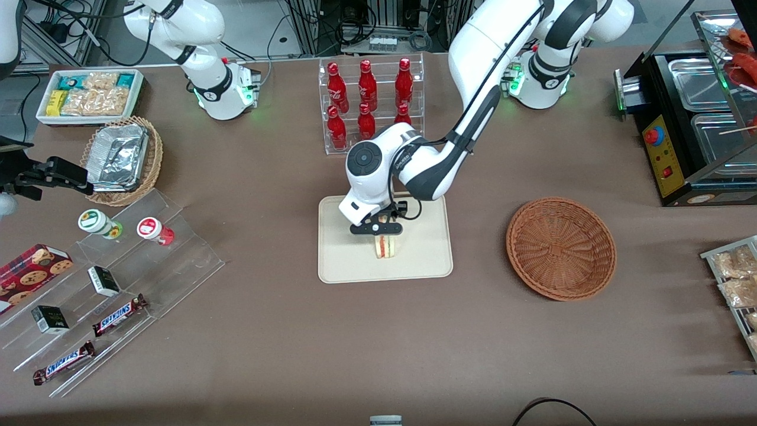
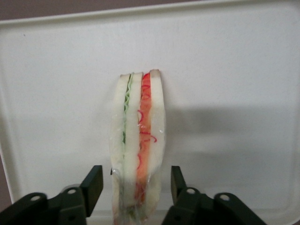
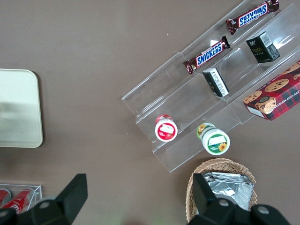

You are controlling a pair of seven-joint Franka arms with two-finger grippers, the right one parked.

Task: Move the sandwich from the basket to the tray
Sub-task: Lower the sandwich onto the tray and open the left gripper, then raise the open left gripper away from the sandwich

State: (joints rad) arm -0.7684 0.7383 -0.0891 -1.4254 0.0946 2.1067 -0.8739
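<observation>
The sandwich point(image 1: 385, 245) stands on its edge on the cream tray point(image 1: 349, 260), near the tray's middle. In the left wrist view the sandwich point(image 2: 138, 145) shows white bread with green and red-orange layers against the tray point(image 2: 234, 70). My left gripper point(image 1: 381, 232) hovers just above it, and in the wrist view the gripper point(image 2: 136, 185) is open, with one finger on each side of the wedge and a gap at both pads. The reddish-brown wicker basket point(image 1: 560, 248) sits empty beside the tray, toward the working arm's end.
A clear rack of red bottles point(image 1: 371, 100) stands just farther from the front camera than the tray. Toward the parked arm's end are a stepped acrylic shelf with snacks point(image 1: 118, 272), a tan basket of foil trays point(image 1: 121, 160) and a white snack bin point(image 1: 89, 94). A black appliance point(image 1: 692, 130) stands at the working arm's end.
</observation>
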